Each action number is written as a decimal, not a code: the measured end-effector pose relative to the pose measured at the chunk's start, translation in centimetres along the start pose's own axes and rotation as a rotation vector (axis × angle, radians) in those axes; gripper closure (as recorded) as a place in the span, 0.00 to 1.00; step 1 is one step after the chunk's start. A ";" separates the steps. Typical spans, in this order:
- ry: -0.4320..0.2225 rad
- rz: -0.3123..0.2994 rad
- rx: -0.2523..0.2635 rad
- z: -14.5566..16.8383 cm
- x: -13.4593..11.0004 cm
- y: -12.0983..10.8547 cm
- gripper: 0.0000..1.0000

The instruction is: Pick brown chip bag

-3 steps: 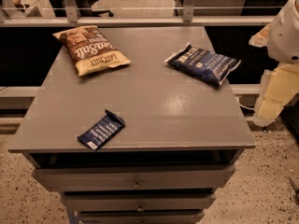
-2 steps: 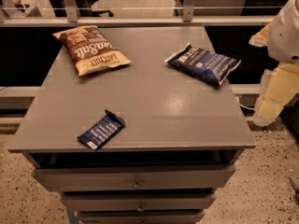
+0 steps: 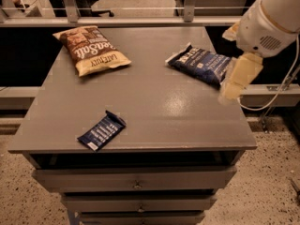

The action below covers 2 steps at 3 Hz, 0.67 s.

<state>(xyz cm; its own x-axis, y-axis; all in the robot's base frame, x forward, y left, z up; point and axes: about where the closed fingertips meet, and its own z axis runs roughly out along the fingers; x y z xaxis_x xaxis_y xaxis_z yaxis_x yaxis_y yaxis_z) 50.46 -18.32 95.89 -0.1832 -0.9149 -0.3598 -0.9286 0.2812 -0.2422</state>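
The brown chip bag [image 3: 91, 49] lies flat at the far left of the grey cabinet top [image 3: 154, 107]. It shows white "Sea Salt" lettering, and its pale yellow band points toward me. My arm comes in from the upper right. My gripper [image 3: 236, 78] is its cream-coloured end, hanging over the table's right edge. It is far to the right of the brown bag and touches nothing that I can see.
A dark blue chip bag [image 3: 200, 63] lies at the far right, its right end hidden behind my gripper. A small flat dark blue bar wrapper [image 3: 101, 131] lies near the front left. Drawers [image 3: 136, 179] sit below the top. A rail [image 3: 140, 20] runs behind.
My arm has swung left and further into view, from beside the table to over its right edge, and now covers the dark blue bag's right end. The bags and wrapper have not moved.
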 end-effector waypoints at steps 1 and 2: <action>-0.136 0.001 0.033 3.2 -5.4 -4.8 0.00; -0.266 0.000 0.076 4.9 -11.9 -8.4 0.00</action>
<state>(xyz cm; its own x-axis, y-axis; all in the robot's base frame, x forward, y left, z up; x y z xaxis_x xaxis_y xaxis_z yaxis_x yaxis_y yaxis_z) 62.08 -8.36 97.76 -0.0825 -0.8093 -0.5816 -0.9000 0.3111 -0.3052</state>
